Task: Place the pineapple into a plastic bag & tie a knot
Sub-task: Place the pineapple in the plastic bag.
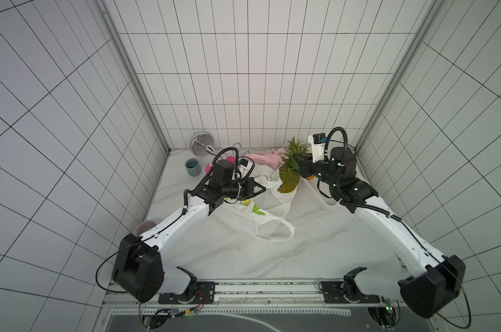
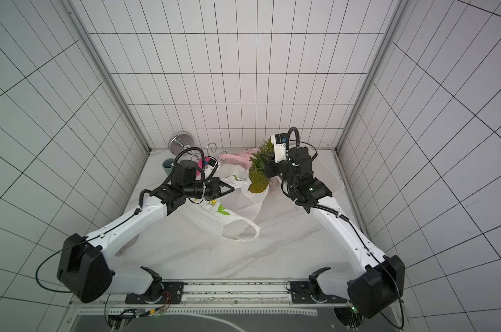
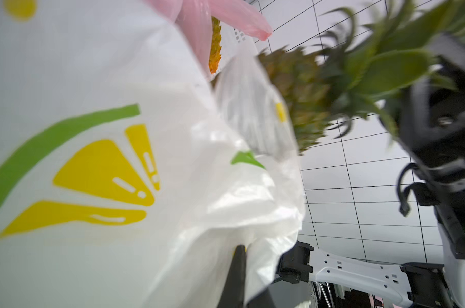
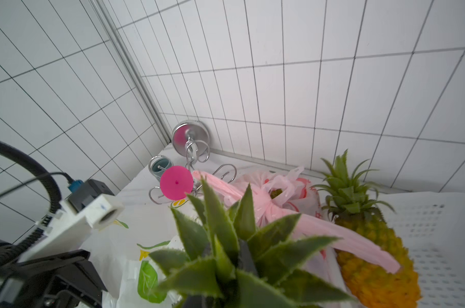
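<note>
Pineapple point(image 1: 288, 179), crown-up, crown clamped in the right jaws, base at the mouth of the white plastic bag point(image 1: 275, 201) on the table point(image 1: 315, 244). Left jaws pinch the bag's rim. Bag print: yellow lemon segments point(image 3: 103, 176), green leaf, no readable lettering.

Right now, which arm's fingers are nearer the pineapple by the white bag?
Right. The right fingers clamp the pineapple by its crown; the left fingers pinch the bag beside it.

Left arm point(image 1: 177, 220) and right arm point(image 1: 387, 227) extend forward and inward, with left claw point(image 1: 261, 189) and right claw point(image 1: 297, 163) clamped closed, facing each other.
</note>
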Available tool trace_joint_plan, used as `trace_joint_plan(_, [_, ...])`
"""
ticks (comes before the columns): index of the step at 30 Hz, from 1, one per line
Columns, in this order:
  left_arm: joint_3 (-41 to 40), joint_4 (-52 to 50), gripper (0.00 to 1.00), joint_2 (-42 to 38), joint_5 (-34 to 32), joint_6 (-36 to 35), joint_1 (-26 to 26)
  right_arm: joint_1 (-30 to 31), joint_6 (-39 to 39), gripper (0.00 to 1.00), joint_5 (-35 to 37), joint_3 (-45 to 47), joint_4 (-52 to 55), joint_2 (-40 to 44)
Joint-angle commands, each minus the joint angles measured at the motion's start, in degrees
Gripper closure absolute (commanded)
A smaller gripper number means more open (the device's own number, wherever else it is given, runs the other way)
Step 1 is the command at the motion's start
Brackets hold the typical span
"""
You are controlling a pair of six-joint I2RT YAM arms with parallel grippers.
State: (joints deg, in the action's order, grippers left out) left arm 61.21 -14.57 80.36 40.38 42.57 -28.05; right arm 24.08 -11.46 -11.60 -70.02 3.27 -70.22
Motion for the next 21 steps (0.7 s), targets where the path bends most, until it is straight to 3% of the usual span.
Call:
trace_joint_plan(1, [0.17, 3.14, 1.0, 0.78, 0.65, 1.44, 0.11, -0.88, 0.26, 1.0, -1.85, -10.48, -2.94, 4.72])
trace_joint_plan(7, [1.79, 3.51, 1.0, 2.35, 0.84, 2.16, 0.15, -1.04, 0.22, 1.0, -7.2, -8.99, -0.66, 8.35])
trace_joint_plan(15, [3.2, 3.39, 1.0, 2.6, -0.63, 2.61, 0.37, -1.82, 3.2, 1.0, 0.5, -7.09, 12.41, 12.41])
trace_joint_plan(21, [4.24, 3.05, 1.0, 5.21, -0.77, 2.13, 0.8, -5.45, 1.68, 1.0, -8.96, -4.23, 18.19, 17.62])
